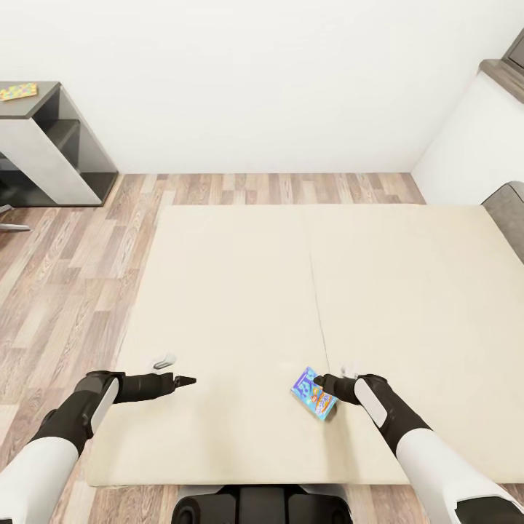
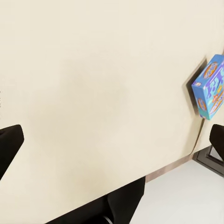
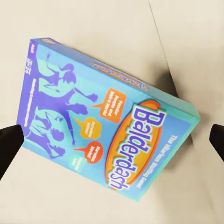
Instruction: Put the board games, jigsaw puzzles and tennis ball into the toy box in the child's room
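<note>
Reaching over the bed [image 1: 240, 291] with both arms, a blue board game [image 1: 314, 394] lying near the right one.

At far left a dark desk [image 1: 45, 98] holds a jigsaw puzzle [image 1: 17, 92] on its top. The left gripper [image 1: 188, 380] hovers over bare cream bedding, its fingers [image 2: 9, 142] spread apart and holding nothing. Further right, the blue game box [image 3: 105, 119] sits tilted on the bed near its front edge. The right gripper [image 1: 322, 381] is just beside the box, its fingertips [image 3: 9, 140] wide apart on either side of the box, not pressing it.
</note>
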{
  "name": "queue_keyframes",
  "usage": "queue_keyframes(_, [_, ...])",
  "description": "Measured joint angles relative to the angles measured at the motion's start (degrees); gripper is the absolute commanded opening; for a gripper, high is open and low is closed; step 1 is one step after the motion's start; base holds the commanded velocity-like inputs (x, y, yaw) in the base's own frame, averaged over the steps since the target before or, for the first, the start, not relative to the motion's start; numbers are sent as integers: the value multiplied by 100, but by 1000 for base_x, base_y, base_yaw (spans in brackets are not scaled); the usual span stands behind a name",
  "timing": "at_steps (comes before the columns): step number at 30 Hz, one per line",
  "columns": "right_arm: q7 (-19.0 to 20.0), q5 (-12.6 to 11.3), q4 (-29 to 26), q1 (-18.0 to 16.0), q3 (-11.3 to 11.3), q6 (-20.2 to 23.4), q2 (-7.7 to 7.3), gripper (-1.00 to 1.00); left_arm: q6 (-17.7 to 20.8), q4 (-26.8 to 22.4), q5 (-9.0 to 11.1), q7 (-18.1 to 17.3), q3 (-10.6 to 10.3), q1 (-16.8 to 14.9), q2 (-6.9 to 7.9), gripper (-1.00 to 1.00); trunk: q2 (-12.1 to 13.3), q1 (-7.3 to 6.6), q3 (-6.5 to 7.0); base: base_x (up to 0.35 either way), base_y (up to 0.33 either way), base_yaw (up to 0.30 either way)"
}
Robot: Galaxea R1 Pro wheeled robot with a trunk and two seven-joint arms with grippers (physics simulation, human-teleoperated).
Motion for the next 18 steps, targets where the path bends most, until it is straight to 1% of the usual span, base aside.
queue_keyframes(10, [-5,1,0,-4,-16,-1,-6,100,-22,0,40,-103,30,0,35,100,0,0,-20,0,0,0])
queue_keyframes(14, [-5,1,0,-4,-23,-1,-8,100,-19,0,55,-215,35,0,52,100,0,0,-51,0,0,0])
queue_keyframes(18, [-5,1,0,-4,-27,-1,-9,100,-17,0,55,-444,38,0,61,100,0,0,-87,0,0,0])
